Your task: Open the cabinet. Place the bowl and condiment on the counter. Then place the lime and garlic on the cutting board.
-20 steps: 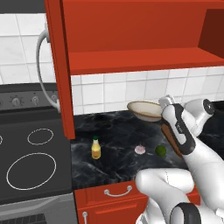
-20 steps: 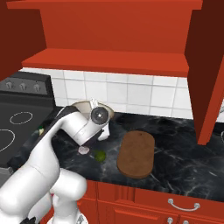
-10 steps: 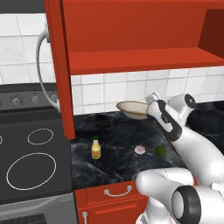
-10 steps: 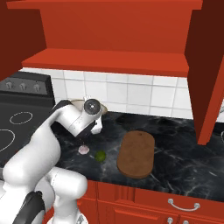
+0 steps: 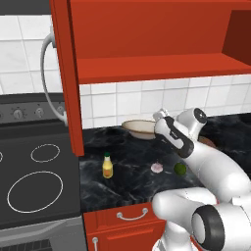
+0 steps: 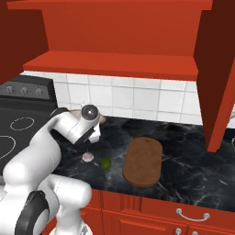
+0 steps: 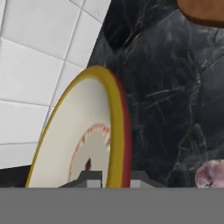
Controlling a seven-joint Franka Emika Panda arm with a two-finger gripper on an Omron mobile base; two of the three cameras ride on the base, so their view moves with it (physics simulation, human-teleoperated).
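Jaws clamped on bowl (image 7: 83, 144) rim | bowl: cream inside, yellow-red rim

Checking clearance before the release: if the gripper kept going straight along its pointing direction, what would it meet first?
Probably the counter. The gripper, jaws shut on the bowl rim, points down at the black marble near the wall tiles; depth is unclear.

Counter (image 5: 132, 176): glossy black marble with white veining. Cutting board (image 6: 143, 161): matt brown wood. Bowl (image 7: 83, 144): smooth cream glaze. Cabinet (image 5: 147, 44): smooth red panels; backsplash (image 6: 137, 98): glossy white tile.
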